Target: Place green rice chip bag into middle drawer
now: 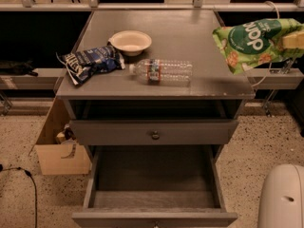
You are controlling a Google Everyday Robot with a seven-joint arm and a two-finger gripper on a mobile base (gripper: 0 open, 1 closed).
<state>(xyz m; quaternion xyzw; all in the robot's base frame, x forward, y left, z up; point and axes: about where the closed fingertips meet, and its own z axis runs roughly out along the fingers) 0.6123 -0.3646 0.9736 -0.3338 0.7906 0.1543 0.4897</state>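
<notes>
The tool is sitting at the right edge of the frame, higher than the table top, and is clenching the right end of the green rice chip bag. The bag is hanging in the air at the upper right of the frame. Its left part is overlapping the right front corner of the table, and its printed logo is appearing upside down.

The middle drawer is standing pulled out at the lower centre of the frame, showing its bare inner floor and both side walls. Above it, a closed drawer front with a round knob is spanning the cabinet. A dark open slot is showing between that front and the table top.

On the table, a white bowl is resting left of centre. A dark blue chip bag is lying near the left front edge. A clear plastic water bottle is lying on its side just in front of the bowl, with its cap pointing left.

A cardboard box is standing on the speckled floor at the lower left, beside the cabinet. A rounded white part of the robot is filling the lower right corner.
</notes>
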